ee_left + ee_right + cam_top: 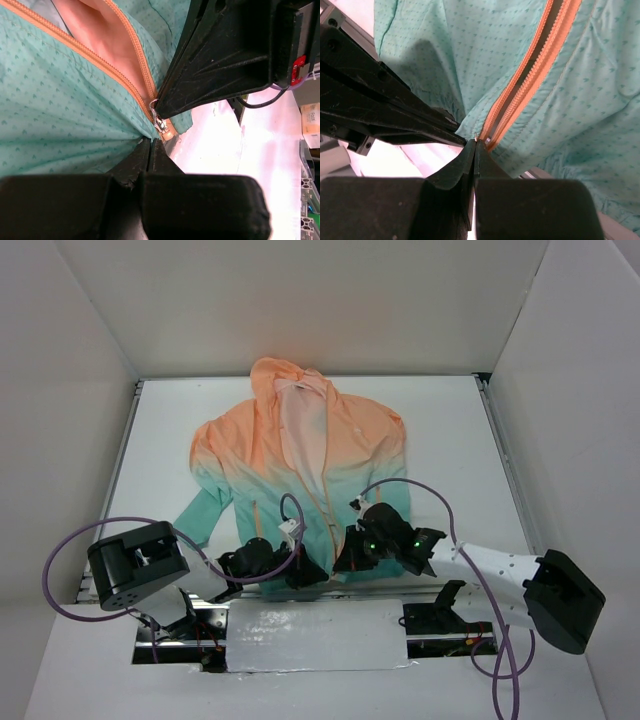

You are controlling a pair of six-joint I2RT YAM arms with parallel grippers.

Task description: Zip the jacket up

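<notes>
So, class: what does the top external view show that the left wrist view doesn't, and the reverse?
Only the top external view shows the whole jacket: peach hood and shoulders, the front lying open. Only the left wrist view shows the metal zipper slider at the hem, orange teeth parting above it. Both show teal fabric and the left gripper and right gripper meeting at the hem.

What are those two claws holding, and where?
Both pinch the jacket: left gripper on its hem, right gripper seemingly at the zipper bottom.
</notes>
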